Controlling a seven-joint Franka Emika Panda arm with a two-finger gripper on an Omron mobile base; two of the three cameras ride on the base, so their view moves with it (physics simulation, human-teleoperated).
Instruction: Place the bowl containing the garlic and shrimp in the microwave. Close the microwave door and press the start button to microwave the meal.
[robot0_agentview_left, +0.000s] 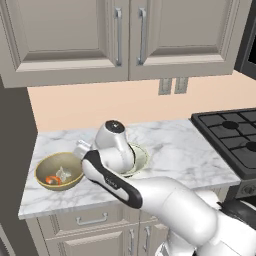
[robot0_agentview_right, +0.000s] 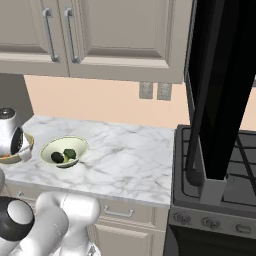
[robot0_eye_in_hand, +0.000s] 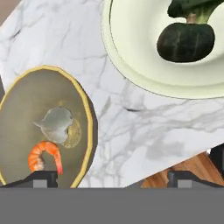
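Note:
The tan-brown bowl (robot0_agentview_left: 56, 173) (robot0_eye_in_hand: 26, 100) stands at the left end of the marble counter. It holds the whitish garlic (robot0_eye_in_hand: 56, 124) (robot0_agentview_left: 63, 173) and the orange-red shrimp (robot0_eye_in_hand: 43, 155) (robot0_agentview_left: 51, 179). My gripper (robot0_eye_in_hand: 113, 179) hangs open above the counter, just right of this bowl and empty; one fingertip sits over the bowl's near rim. The black microwave door (robot0_agentview_right: 220, 85) stands swung open above the stove, its bar handle (robot0_agentview_right: 195, 125) toward me. It hides the microwave's cavity and the start button.
A pale cream-green bowl (robot0_agentview_right: 64, 148) (robot0_eye_in_hand: 140, 61) with dark green lumps (robot0_eye_in_hand: 186, 41) sits right beside the tan bowl. The black stove (robot0_agentview_left: 232, 135) adjoins the counter on the right. Wall cabinets (robot0_agentview_left: 120, 35) hang overhead. The counter's front edge (robot0_agentview_left: 70, 207) is close below the bowls.

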